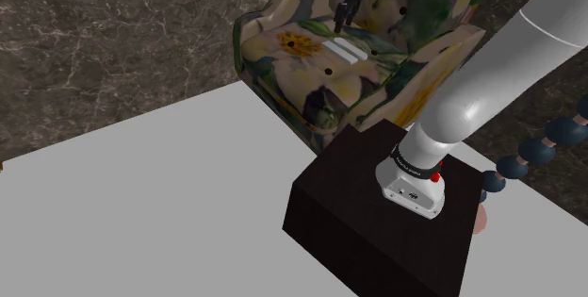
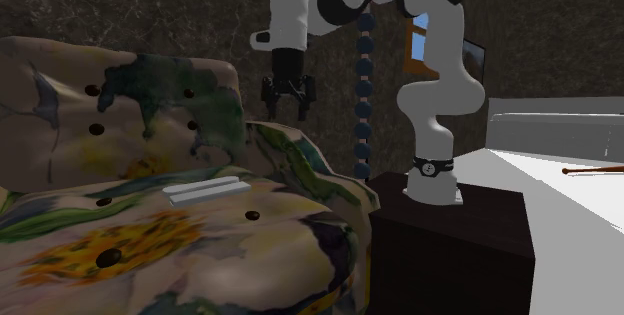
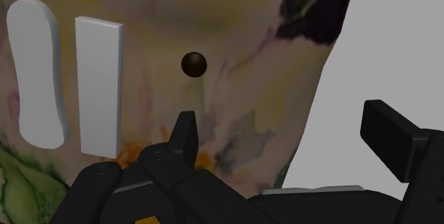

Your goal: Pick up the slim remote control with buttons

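Observation:
Two plain white remote-shaped things lie side by side on the seat of a flower-patterned armchair (image 1: 283,59). One is a flat, slim rectangular bar (image 3: 98,84). The other has rounded ends (image 3: 35,73). No buttons are drawn on either. In the shoulder view the pair (image 1: 345,52) lies just below my gripper (image 1: 341,22). In the second exterior view my gripper (image 2: 287,98) hangs above the seat, up and to the right of the pair (image 2: 205,190). My gripper (image 3: 288,141) is open, points down and has nothing between its fingers. Both remotes lie off to one side of it.
Dark round tuft buttons (image 3: 193,64) dot the cushions. The armchair's padded back (image 2: 150,103) and arm (image 2: 300,163) rise close around the gripper. The black stand (image 1: 377,220) sits on a white surface (image 1: 141,210). A string of blue beads (image 2: 365,93) hangs by the arm.

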Controlling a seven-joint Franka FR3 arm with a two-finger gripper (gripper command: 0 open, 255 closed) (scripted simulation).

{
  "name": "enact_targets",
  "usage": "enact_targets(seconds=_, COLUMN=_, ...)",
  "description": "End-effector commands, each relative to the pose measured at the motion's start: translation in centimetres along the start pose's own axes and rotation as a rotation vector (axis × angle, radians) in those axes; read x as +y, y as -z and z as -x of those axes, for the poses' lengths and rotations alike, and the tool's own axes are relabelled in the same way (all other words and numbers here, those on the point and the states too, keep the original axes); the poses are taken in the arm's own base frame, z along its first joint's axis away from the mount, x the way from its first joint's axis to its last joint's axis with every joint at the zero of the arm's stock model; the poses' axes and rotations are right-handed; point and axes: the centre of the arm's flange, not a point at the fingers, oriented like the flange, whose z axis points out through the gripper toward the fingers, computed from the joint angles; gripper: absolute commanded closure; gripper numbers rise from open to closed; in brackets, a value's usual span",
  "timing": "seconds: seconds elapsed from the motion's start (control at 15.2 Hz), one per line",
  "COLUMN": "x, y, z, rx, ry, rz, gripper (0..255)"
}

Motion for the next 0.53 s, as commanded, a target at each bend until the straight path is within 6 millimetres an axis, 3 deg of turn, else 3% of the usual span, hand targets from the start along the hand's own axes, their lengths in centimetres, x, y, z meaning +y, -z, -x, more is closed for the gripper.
enact_targets(seconds=0.0, x=2.0, y=-1.7, z=-0.7, rx=-0.004, ry=-0.008, rz=-0.002, gripper=0)
enact_targets(seconds=0.46, x=9.3, y=-7.3, z=-2.9, rx=-0.018, ry=-0.038, rz=-0.014, gripper=0)
